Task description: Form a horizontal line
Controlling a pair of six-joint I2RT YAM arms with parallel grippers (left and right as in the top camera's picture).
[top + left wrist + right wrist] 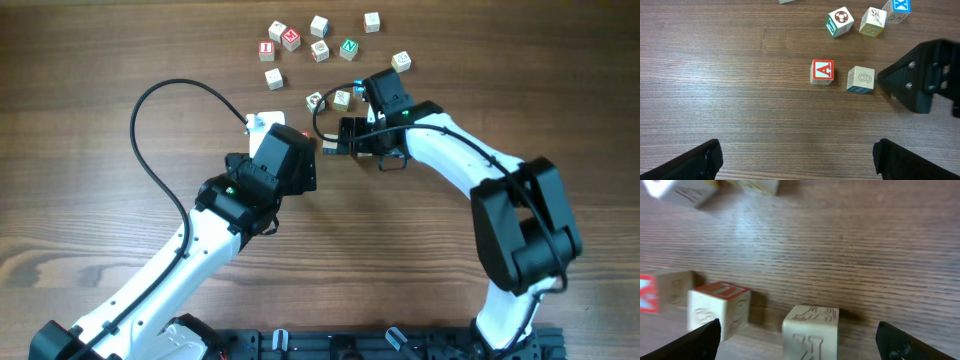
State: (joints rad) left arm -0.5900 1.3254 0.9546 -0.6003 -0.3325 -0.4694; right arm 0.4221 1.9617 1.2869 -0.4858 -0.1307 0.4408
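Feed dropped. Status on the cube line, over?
Left gripper open, empty. Right gripper open astride pale wooden end cube. Row of three pale wooden letter cubes roughly straight. Nothing in the way.

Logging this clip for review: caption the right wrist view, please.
Open right claw straddles the K cube; a pale cube and a red-faced cube line up beside it.

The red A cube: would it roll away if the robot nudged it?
Probably not: the red A cube sits flat on a face, so it should slide, not roll. It looks like solid wood, so likely stiff and fairly light.
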